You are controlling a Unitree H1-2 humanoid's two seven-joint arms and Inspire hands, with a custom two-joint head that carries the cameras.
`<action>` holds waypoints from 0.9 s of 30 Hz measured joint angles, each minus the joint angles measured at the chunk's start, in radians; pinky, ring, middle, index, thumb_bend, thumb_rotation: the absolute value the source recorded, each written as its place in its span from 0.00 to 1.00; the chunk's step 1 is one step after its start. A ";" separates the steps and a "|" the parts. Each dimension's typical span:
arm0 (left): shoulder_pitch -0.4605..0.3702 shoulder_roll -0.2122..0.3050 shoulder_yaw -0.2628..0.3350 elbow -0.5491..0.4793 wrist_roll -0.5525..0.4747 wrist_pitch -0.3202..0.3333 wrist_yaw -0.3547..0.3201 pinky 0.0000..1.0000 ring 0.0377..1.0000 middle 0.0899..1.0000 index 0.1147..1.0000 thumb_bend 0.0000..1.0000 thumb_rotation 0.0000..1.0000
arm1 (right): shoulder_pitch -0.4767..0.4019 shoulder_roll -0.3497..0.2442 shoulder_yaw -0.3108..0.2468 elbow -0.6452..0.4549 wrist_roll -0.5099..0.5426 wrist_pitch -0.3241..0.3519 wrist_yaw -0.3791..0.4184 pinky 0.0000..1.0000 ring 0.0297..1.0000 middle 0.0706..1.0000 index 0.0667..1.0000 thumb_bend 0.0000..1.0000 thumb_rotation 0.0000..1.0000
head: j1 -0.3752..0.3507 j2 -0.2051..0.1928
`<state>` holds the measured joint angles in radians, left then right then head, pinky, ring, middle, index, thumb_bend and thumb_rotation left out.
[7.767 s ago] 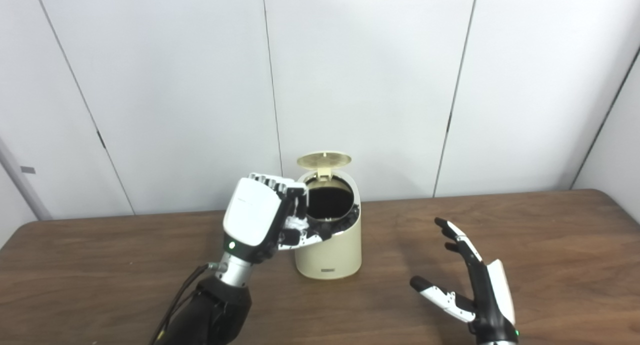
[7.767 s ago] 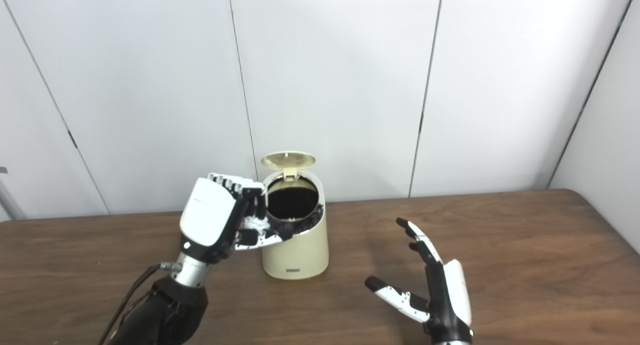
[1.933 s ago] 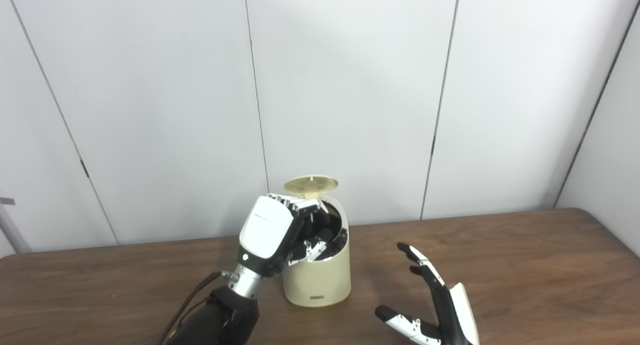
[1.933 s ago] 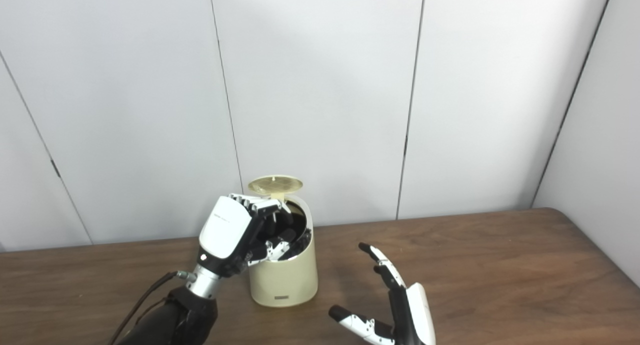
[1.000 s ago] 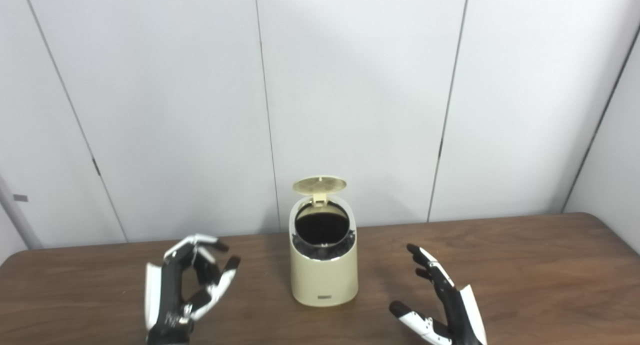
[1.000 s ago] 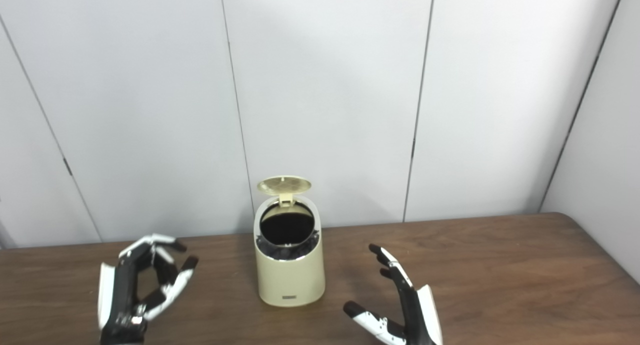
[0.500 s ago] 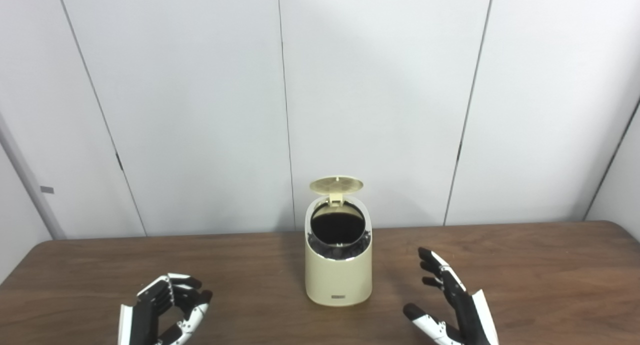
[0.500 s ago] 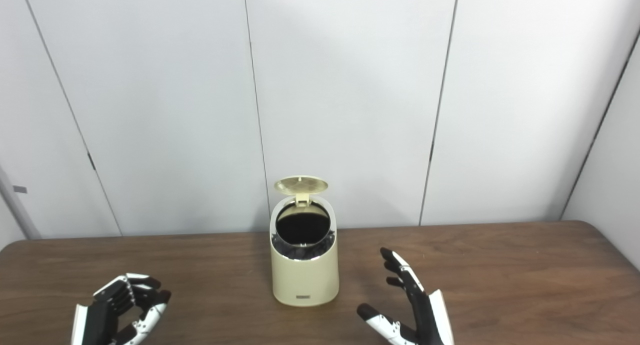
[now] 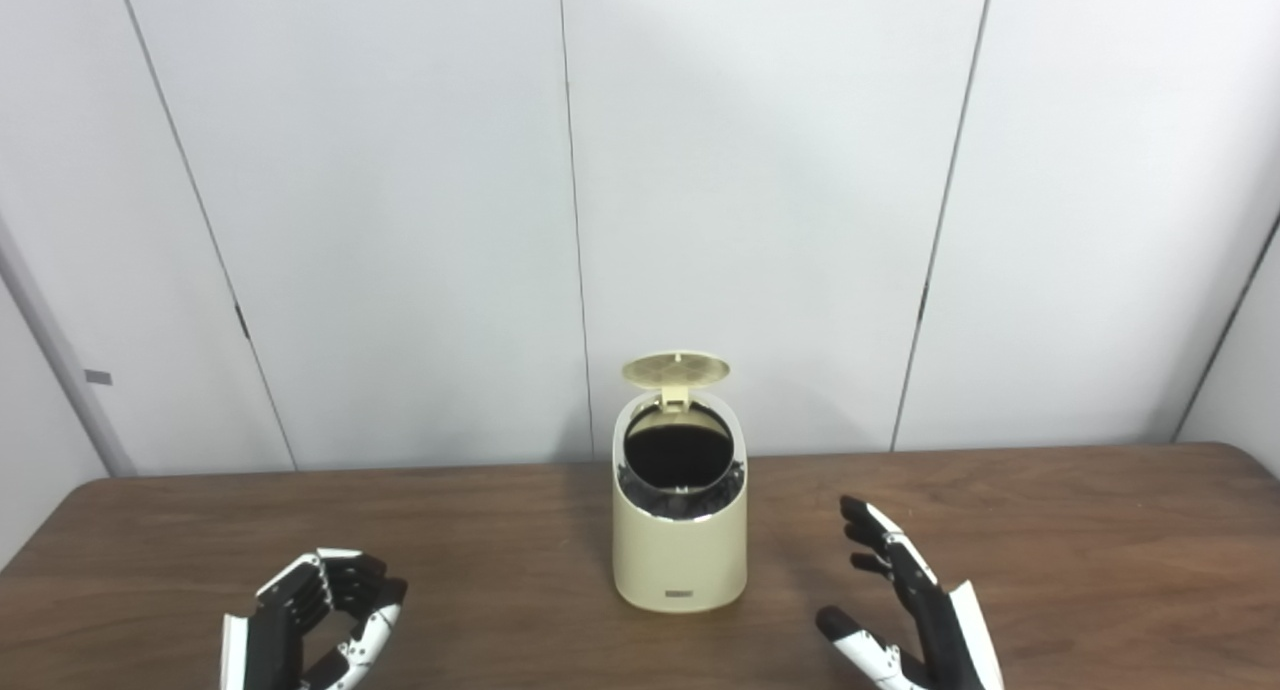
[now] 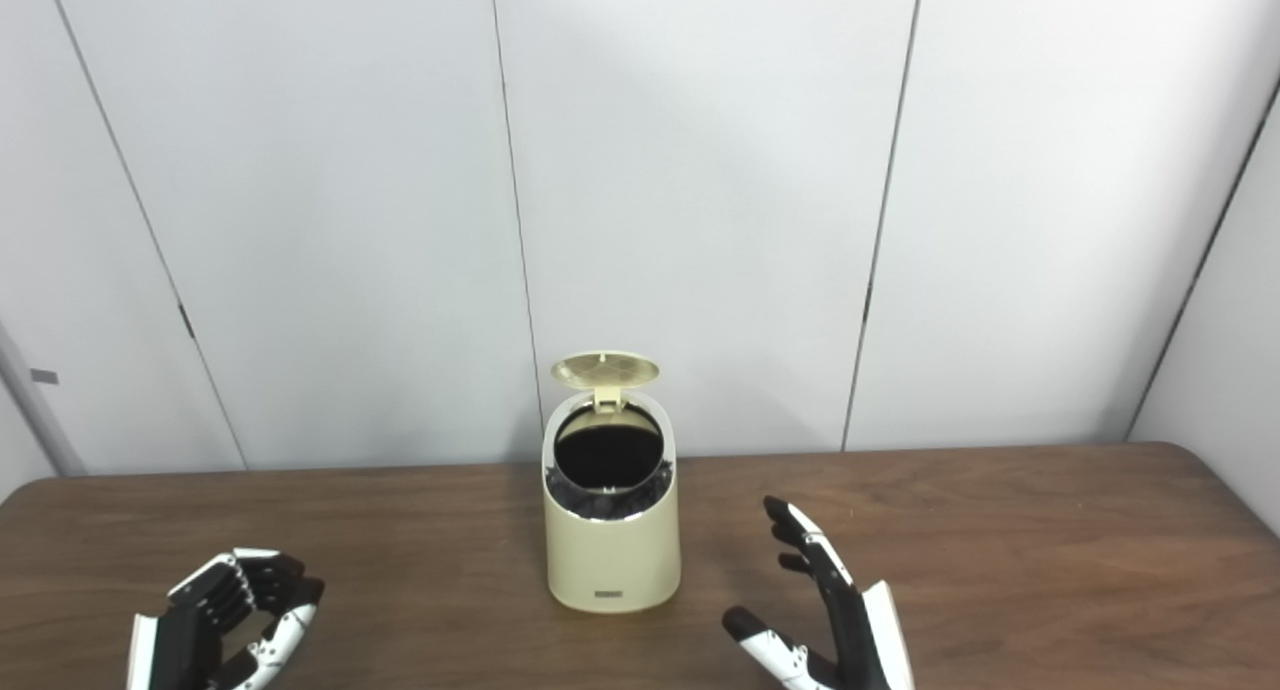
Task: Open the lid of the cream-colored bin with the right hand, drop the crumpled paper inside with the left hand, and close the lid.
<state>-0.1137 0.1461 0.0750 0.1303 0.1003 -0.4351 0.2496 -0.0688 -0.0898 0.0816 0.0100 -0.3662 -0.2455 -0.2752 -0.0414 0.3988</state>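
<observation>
Item: cream-colored bin (image 9: 680,540), small, upright, rounded plastic shell with a slanted circular mouth. Stands mid-tabletop, toward the back edge, between the two hands and apart from both.

Lid (image 9: 676,370): round disc, ribbed underside, hinged at the mouth's 12 o'clock and raised. Interior dark; a black liner shows at the rim. No crumpled paper in sight, so it is judged to be already inside.

Step in hand: closing the lid, not yet begun. Next move calls for a hand to reach over the hinge and press the disc down flat.

Right hand (image 9: 915,615): 4 o'clock of bin, fingers spread, empty.

Left hand (image 9: 310,620): 8 o'clock, fingers loosely curled, holding nothing.

Tabletop (image 9: 1050,530): dark wood grain, matte.
</observation>
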 measured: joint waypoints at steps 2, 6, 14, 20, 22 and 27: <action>0.000 0.000 -0.001 0.000 0.001 0.000 -0.002 0.38 0.42 0.43 0.42 0.49 0.07 | 0.002 0.000 -0.004 -0.004 -0.003 0.000 -0.001 0.77 0.84 0.85 0.84 0.73 0.80 | -0.005 0.000; -0.001 -0.002 0.000 0.000 0.001 0.000 -0.009 0.39 0.44 0.44 0.42 0.49 0.07 | 0.008 -0.003 -0.016 -0.021 -0.033 -0.014 -0.009 0.78 0.84 0.85 0.84 0.70 0.74 | -0.008 -0.001; -0.001 -0.002 -0.001 -0.001 0.001 -0.001 -0.012 0.42 0.50 0.49 0.42 0.48 0.08 | 0.000 -0.114 -0.088 -0.014 -0.095 -0.106 -0.018 0.76 0.82 0.84 0.84 0.80 0.76 | -0.015 -0.009; 0.000 -0.001 -0.008 0.000 0.001 -0.001 -0.012 0.43 0.51 0.50 0.42 0.48 0.08 | -0.107 -0.175 -0.115 -0.061 -0.101 -0.085 0.023 0.73 0.81 0.83 0.83 0.85 0.78 | -0.018 -0.011; -0.002 -0.004 -0.014 0.000 0.002 -0.001 -0.012 0.43 0.51 0.50 0.42 0.48 0.08 | -0.160 -0.177 -0.106 -0.105 -0.125 -0.066 0.052 0.72 0.80 0.81 0.82 0.84 0.78 | -0.018 -0.011; -0.006 -0.009 -0.017 0.000 0.001 -0.001 -0.012 0.44 0.51 0.51 0.42 0.49 0.07 | -0.275 -0.218 -0.088 -0.218 -0.204 0.041 0.182 0.63 0.77 0.81 0.82 0.85 0.82 | -0.020 -0.012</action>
<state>-0.1197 0.1366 0.0577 0.1305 0.1013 -0.4360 0.2376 -0.3439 -0.3083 -0.0063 -0.2080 -0.5701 -0.2047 -0.0928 -0.0614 0.3866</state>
